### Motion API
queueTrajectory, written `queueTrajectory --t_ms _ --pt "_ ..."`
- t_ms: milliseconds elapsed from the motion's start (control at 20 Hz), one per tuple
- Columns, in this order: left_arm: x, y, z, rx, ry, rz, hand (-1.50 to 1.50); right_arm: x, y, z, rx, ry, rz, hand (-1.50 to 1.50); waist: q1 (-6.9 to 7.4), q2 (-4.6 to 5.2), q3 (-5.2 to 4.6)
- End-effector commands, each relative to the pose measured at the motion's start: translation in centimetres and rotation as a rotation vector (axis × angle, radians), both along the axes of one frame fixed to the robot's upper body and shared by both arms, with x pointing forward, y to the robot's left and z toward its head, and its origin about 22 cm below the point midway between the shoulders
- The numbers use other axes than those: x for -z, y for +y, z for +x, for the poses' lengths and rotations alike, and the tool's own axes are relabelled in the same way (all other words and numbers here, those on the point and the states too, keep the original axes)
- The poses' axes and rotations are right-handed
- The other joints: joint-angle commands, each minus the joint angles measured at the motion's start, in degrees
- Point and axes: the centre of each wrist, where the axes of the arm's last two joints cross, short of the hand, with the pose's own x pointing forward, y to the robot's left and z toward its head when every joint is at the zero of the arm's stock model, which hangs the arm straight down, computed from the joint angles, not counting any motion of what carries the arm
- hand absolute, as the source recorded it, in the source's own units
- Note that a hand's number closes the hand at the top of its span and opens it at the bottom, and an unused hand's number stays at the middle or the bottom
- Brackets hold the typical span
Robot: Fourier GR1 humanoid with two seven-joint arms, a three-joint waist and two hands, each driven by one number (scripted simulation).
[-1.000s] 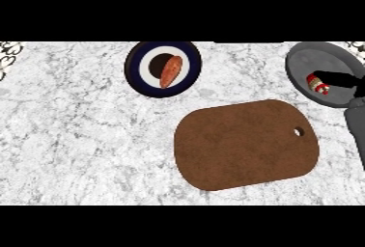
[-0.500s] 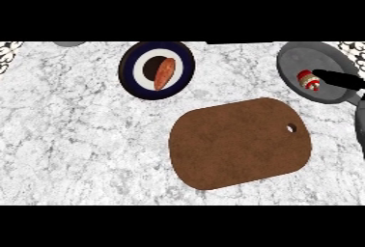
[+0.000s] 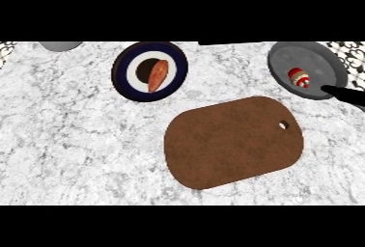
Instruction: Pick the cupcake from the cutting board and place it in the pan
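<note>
The cupcake (image 3: 299, 77), red and white, lies inside the grey pan (image 3: 318, 57) at the upper right. The brown cutting board (image 3: 231, 142) with a small hole near its right end lies bare at the centre. Only a black fingertip of my right hand (image 3: 345, 93) shows at the right edge, over the pan's lower rim and just apart from the cupcake. Its other fingers are out of view. My left hand shows nowhere.
A dark blue plate (image 3: 149, 70) with a white centre holds an orange piece of food (image 3: 158, 75) at the upper middle. A grey round object (image 3: 61, 45) peeks in at the top left. Marble counter surrounds everything.
The right hand has drawn back to the right, away from the cupcake, which now lies free in the pan. The whole view has shifted rightward across the counter.
</note>
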Motion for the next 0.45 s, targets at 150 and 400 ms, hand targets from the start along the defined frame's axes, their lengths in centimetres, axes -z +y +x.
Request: queueTrajectory --t_ms 150,400 --pt "-4.3 -0.4 9.0 -0.044 -0.492 -0.047 0.0 1.8 -3.1 -2.7 -0.109 -0.037 0.048 -1.5 -1.18 -0.03 -0.3" --pt "-4.4 -0.3 9.1 -0.046 -0.496 -0.048 0.0 2.8 -4.9 -4.6 -0.158 -0.044 0.033 -1.5 -1.41 -0.16 -0.42"
